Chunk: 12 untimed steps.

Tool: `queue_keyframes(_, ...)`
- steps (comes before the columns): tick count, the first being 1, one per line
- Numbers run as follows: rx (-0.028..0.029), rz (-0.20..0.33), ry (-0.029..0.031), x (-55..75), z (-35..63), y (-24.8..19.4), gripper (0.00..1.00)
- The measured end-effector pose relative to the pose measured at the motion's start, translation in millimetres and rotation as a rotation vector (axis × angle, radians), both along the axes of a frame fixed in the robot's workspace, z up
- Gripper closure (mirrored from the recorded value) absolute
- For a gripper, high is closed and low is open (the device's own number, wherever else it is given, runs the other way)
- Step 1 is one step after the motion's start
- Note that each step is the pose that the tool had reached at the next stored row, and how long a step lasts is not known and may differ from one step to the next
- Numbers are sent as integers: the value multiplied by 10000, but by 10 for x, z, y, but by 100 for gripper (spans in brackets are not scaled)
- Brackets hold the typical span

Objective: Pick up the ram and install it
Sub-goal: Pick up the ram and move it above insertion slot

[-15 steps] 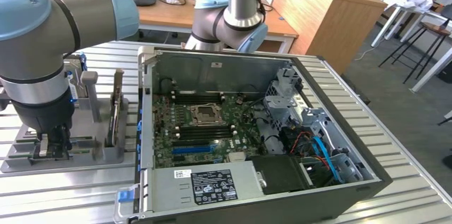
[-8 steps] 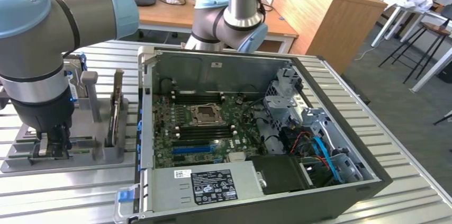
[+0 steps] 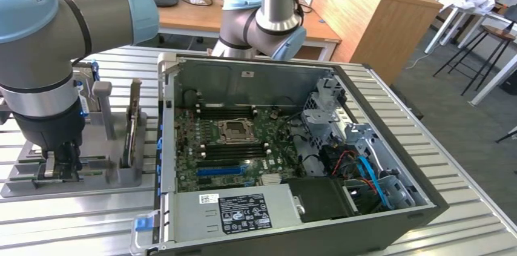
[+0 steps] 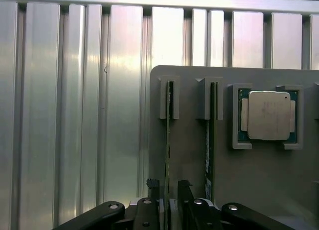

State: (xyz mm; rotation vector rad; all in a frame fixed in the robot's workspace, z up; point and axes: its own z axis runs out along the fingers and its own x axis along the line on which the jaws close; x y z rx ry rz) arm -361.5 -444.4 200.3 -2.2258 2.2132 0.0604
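The arm (image 3: 48, 56) reaches straight down over a grey tray (image 3: 20, 186) at the exterior view's left, its gripper (image 3: 60, 165) lowered onto the ram (image 4: 168, 135). The thin green stick stands on edge in a tray slot. From the wrist view the two fingers (image 4: 153, 190) sit one on each side of the stick near its middle. The jaws are set narrow but not pinched, with a sliver of gap showing on both faces, so nothing is held yet.

The stick's long axis runs along its slot, away from the gripper and in line with the gap between the fingers. Its far end is seated in a grey bracket. The ram lies directly between the fingers, neither ahead nor aside, so the grasp turns on closing across the board's thin faces.

A second stick (image 4: 210, 140) stands in a parallel slot just beside the first, and one finger occupies the lane between them — the tightest clearance in the scene, by the look of it. Beyond that a processor (image 4: 269, 115) lies flat in its own cradle on the tray.

On the slatted metal table (image 3: 452, 219), an upright expansion card (image 3: 133, 123) rises from the tray between the gripper and the open computer case (image 3: 420, 207). The case's near wall also stands in that direction. Inside the case, the dark memory slots (image 3: 230, 112) flank the processor socket, well apart from the tray.
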Motion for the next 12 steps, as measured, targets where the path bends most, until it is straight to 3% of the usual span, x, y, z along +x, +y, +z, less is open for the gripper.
queue_keyframes(10,0,1,0,0,0,0,73)
queue_keyframes(12,0,0,0,0,0,0,85)
